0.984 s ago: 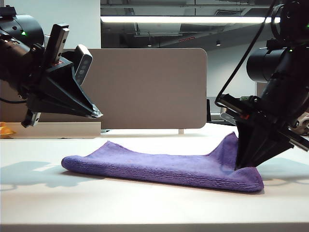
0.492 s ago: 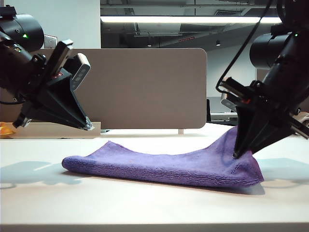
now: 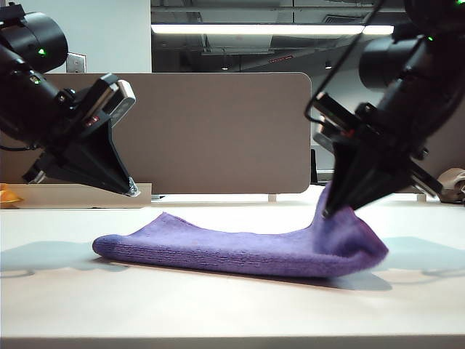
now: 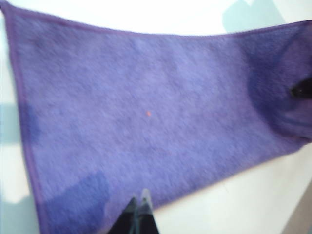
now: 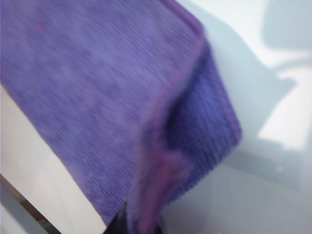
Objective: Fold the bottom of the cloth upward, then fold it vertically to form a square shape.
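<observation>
The purple cloth lies folded in a long strip across the white table. My right gripper is shut on the cloth's right end and holds that end lifted off the table, curling over toward the left. In the right wrist view the pinched edge of the cloth runs up between the dark fingers. My left gripper hangs shut and empty in the air above the cloth's left end, apart from it. In the left wrist view its closed tips hover over the cloth.
A grey partition board stands behind the table. An orange object shows at the far left edge. Bare table surface lies in front of the cloth and to either side of it.
My right gripper has risen and moved left, pulling the cloth's right end up off the table and over. My left gripper has tilted its wrist but stays above the left end.
</observation>
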